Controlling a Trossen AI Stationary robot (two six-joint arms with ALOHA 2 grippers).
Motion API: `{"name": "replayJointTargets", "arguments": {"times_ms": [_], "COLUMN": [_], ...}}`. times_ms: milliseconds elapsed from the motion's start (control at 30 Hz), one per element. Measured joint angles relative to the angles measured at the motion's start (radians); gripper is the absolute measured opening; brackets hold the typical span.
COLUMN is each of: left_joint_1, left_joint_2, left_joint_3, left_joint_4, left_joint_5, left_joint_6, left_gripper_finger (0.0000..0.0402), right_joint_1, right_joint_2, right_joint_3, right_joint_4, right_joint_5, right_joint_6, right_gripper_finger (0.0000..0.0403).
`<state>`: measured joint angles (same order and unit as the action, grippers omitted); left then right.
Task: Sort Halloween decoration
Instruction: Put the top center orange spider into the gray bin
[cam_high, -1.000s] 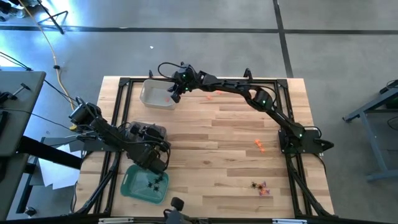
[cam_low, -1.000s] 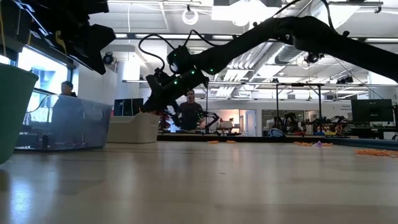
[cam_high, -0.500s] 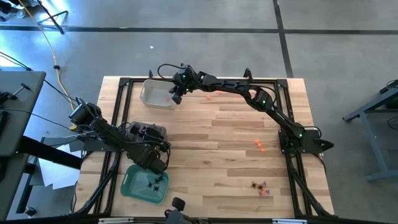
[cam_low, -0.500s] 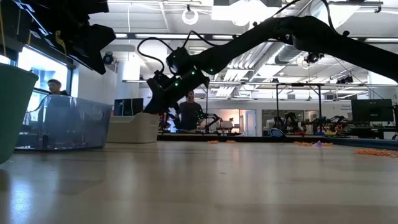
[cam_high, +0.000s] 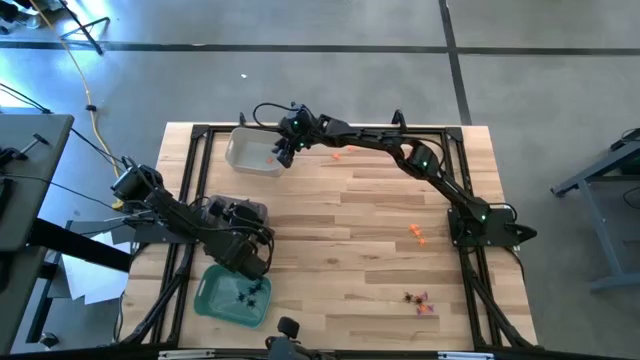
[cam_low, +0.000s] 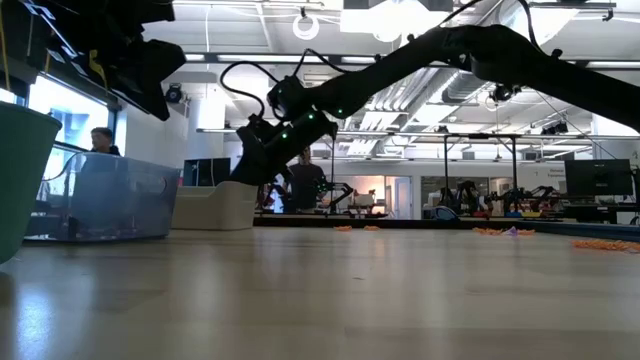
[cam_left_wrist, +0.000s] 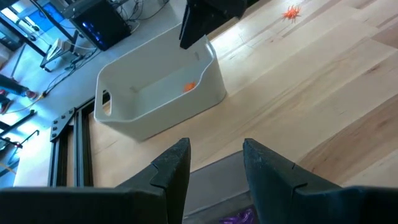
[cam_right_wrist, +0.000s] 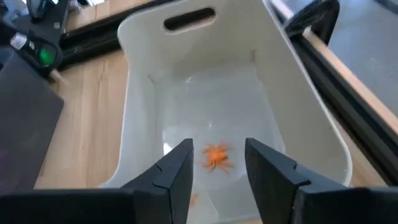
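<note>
The Halloween decoration pieces, tiny plastic trinkets, lie scattered in several spots: one small orange spider-like trinket (cam_right_wrist: 216, 155) rests on the floor of the clear rectangular plastic tray (cam_high: 240, 152) at the far left of the light wooden worktop (cam_high: 350, 240), a few more orange ones (cam_high: 342, 153) lie on the wood just beside that tray, another orange group (cam_high: 417, 234) sits near the right arm's base, and a mixed cluster of orange and dark pieces (cam_high: 419, 302) lies at the near right edge. Black spider-like trinkets (cam_high: 246, 293) sit inside the green plastic tray (cam_high: 212, 296) at the near left. The right end effector (cam_right_wrist: 216, 163) hangs over the clear tray with its fingers apart and nothing between them, the orange trinket showing below the gap. The left end effector (cam_left_wrist: 214, 163) hovers just beyond the green tray, its fingers also spread and empty
</note>
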<state>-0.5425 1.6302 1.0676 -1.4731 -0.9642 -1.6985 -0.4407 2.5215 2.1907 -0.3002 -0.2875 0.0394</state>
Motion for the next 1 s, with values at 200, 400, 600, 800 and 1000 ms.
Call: {"name": "replayJointTargets", "arguments": {"times_ms": [200, 400, 600, 800, 1000], "left_joint_1": [-0.001, -0.001, -0.001, -0.001, 0.006], "left_joint_2": [0.000, 0.000, 0.000, 0.000, 0.000], "left_joint_3": [0.000, 0.000, 0.000, 0.000, 0.000], "left_joint_4": [0.001, 0.004, 0.005, 0.010, 0.011], "left_joint_5": [0.018, 0.017, 0.010, -0.027, -0.098], "left_joint_6": [0.000, 0.002, 0.010, 0.009, -0.002], "left_gripper_finger": [0.0136, 0.0136, 0.0136, 0.0136, 0.0136], "right_joint_1": [-0.014, -0.027, -0.044, -0.056, -0.108], "right_joint_2": [-0.043, -0.109, -0.120, -0.118, -0.118], "right_joint_3": [0.130, 0.112, 0.110, 0.110, 0.110], "right_joint_4": [-0.310, -0.628, -0.912, -0.966, -0.960], "right_joint_5": [0.020, 0.150, 0.183, 0.184, 0.189], "right_joint_6": [-0.132, -0.276, -0.345, -0.431, -0.469], "right_gripper_finger": [0.0121, 0.0105, 0.0093, 0.0085, 0.0083]}}
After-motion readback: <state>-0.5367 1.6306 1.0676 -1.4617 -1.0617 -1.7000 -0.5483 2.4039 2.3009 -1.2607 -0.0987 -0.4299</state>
